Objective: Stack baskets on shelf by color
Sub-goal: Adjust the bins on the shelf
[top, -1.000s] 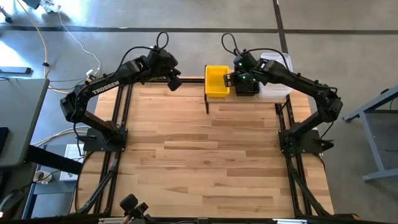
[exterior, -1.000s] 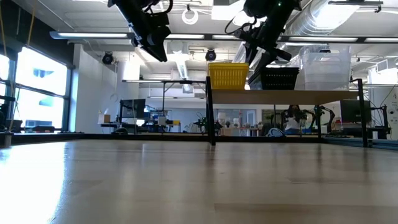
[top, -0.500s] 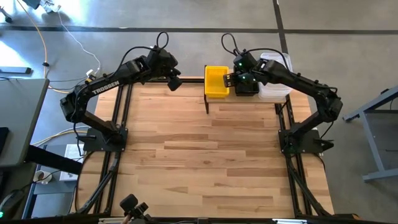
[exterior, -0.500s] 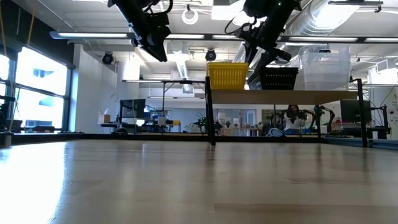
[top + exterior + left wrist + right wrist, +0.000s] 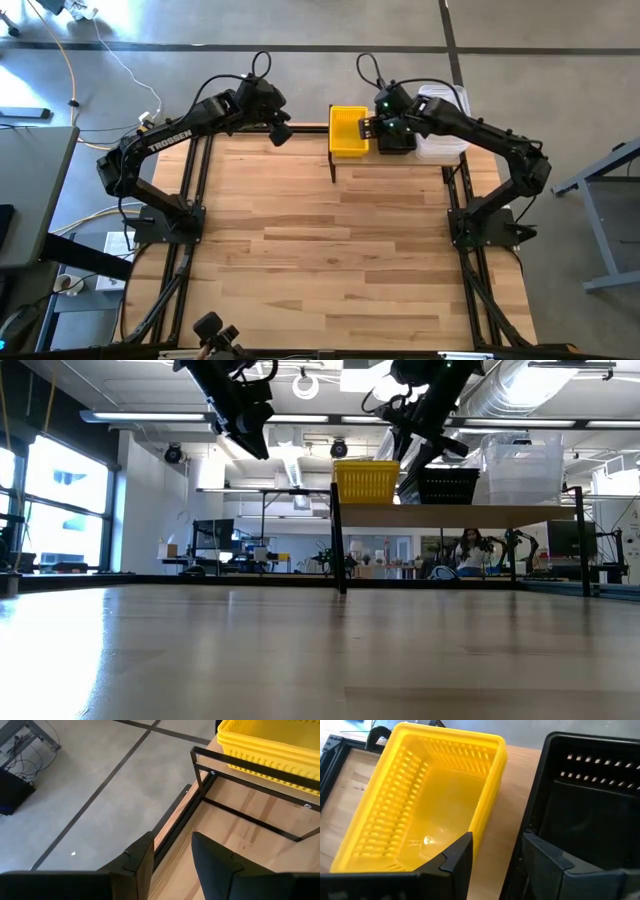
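Note:
A stack of yellow baskets (image 5: 349,130) stands at the left end of the shelf (image 5: 460,515). A black basket stack (image 5: 398,138) stands in the middle and a clear stack (image 5: 441,128) at the right end. All rest on their bottoms on the plank. My right gripper (image 5: 371,127) is open above the gap between the yellow basket (image 5: 430,805) and the black basket (image 5: 590,805), fingers pointing down. My left gripper (image 5: 281,133) is open and empty in the air, left of the shelf, over the table's far edge.
The shelf's black frame posts (image 5: 250,765) stand on the wooden tabletop (image 5: 330,250) at its far edge. A strip of bare plank (image 5: 510,820) shows between the yellow and black stacks. A person sits far off in the room behind the table (image 5: 468,550).

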`<move>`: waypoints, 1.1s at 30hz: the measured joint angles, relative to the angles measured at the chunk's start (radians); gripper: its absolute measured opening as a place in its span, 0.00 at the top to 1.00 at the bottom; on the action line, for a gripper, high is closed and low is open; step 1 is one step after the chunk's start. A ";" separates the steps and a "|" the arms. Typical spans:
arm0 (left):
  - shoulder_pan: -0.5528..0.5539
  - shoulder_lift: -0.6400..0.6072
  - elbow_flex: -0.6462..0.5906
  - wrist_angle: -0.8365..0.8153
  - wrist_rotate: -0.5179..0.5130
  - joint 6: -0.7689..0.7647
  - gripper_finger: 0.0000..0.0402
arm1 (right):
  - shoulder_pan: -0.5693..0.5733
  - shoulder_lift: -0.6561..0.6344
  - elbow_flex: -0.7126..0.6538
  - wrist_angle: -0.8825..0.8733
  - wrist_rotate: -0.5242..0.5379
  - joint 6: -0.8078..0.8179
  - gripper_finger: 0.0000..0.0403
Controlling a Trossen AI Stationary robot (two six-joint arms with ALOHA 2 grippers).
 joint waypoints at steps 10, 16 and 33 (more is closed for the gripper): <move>0.000 0.000 0.000 0.000 0.000 0.020 0.70 | 0.000 0.000 0.072 -0.029 0.064 -0.028 0.62; 0.000 0.000 0.000 0.000 0.000 0.020 0.70 | 0.009 -0.001 0.182 -0.022 0.077 -0.051 0.62; 0.000 0.000 0.000 0.000 0.000 0.020 0.70 | 0.113 0.115 0.188 0.046 0.000 0.003 0.62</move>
